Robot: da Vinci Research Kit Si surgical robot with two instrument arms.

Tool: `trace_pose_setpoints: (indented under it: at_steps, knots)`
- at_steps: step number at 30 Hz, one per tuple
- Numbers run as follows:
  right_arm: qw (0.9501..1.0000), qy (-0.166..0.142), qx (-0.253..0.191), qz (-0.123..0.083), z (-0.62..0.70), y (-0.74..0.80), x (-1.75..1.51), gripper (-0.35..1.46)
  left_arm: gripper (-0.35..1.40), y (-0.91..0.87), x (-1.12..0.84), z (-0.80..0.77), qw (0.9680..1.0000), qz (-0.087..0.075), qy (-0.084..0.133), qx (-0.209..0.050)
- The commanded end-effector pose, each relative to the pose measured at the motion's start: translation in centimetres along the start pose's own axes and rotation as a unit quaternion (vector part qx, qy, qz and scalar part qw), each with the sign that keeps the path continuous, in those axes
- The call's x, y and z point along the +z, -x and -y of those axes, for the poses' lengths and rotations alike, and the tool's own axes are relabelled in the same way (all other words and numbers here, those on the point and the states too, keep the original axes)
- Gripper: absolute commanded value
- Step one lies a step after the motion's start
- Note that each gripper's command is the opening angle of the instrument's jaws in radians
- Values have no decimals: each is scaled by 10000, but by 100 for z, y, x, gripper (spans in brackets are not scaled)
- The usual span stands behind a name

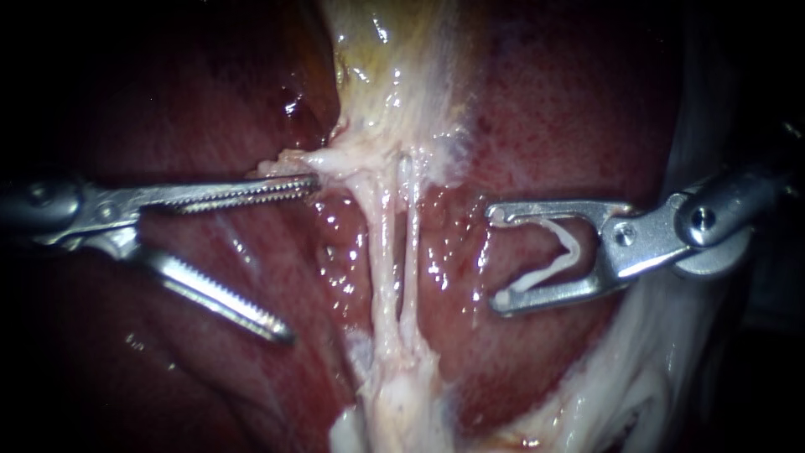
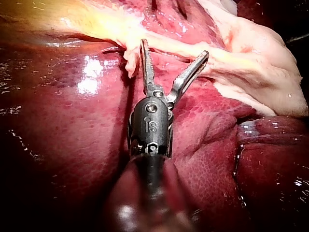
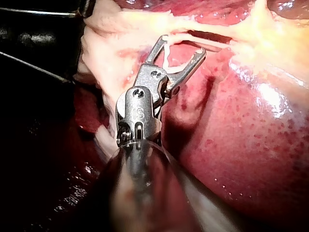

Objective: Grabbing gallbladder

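The gallbladder [image 1: 394, 75] hangs at the top middle of the endoscope view, a pale yellow, wet, shining sac that narrows downward into a ragged whitish neck. From this neck two thin, stringy white tubes [image 1: 381, 243] run down side by side, close but apart, into a lump of pale fatty tissue [image 1: 394, 394]. All around lies the liver [image 1: 570, 109], dark red, smooth and glossy, with fine speckles.

The left instrument [image 1: 302, 258] has long, straight metal jaws with fine teeth, and they stand wide apart, holding nothing. The upper jaw touches the frayed tissue at the gallbladder's neck with its tip; the lower one points down over the liver.

The right instrument [image 1: 496, 257], just beside the tubes, has broader, hollow-framed jaws. They also stand apart, yet they carry a bent white clip [image 1: 563, 252], one leg against each jaw.
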Motion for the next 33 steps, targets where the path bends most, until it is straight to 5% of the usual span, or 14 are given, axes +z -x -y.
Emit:
trace_pose_setpoints:
  at_steps: [1, 7, 10, 15, 22, 29, 33]
  knots:
    - [10000, -1, 0, -1, 0, 0, 0, 50, 119, -1, -2, 0, 10000, -1, 7, -1]
    - [10000, -3, -1, -1, 0, 0, -1, 50, 118, -18, -21, 19, 9999, -11, -110, -78]
    - [10000, -4, -2, -1, 0, 0, -1, 50, 109, -23, -27, 36, 9990, 69, -133, -410]
    - [10000, -6, -1, -2, 1, -1, -2, 50, 91, -1, -19, 65, 9981, 409, -134, -440]
    - [10000, -6, -1, -2, 1, -1, -2, 50, 71, 21, 1, 81, 9971, 539, -129, -517]
    - [10000, -6, -1, -2, 1, -1, -2, 50, 36, 22, 7, 84, 9954, 606, -136, -723]
    - [10000, -6, -1, -2, 1, -1, -2, 50, -11, 22, 3, 88, 9939, 645, -194, -870]
